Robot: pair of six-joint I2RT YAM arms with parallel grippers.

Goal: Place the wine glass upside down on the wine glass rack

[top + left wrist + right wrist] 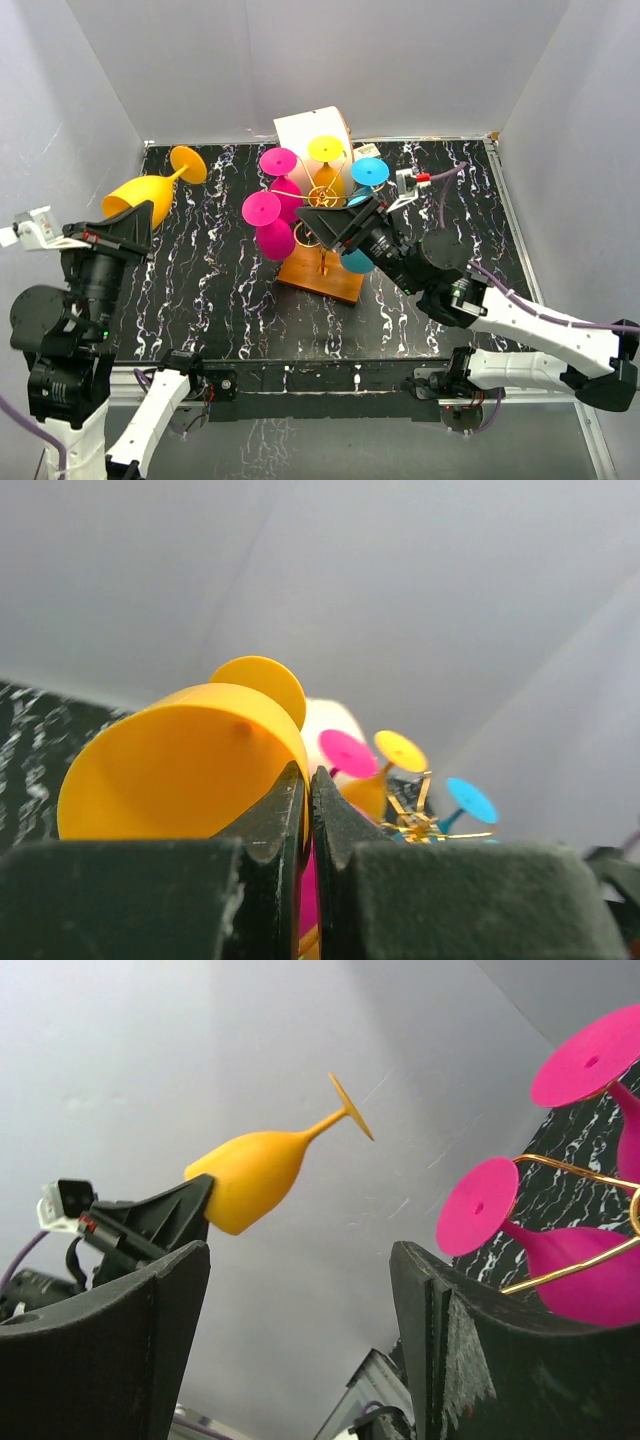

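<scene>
The left claw [138, 218] pinches the rim of the orange wine glass [140, 195], holding it off the counter [220, 290] with the foot pointing away from the claw. In its wrist view the fingers [285, 815] press together and hide the caught rim. The right claw [312, 212] is spread with nothing between; from above, its body covers part of the wine glass rack [325, 192] and a blue glass [370, 171]. The rack stands well to the left claw's right. Only the right wrist and top views show the whole orange glass.
</scene>
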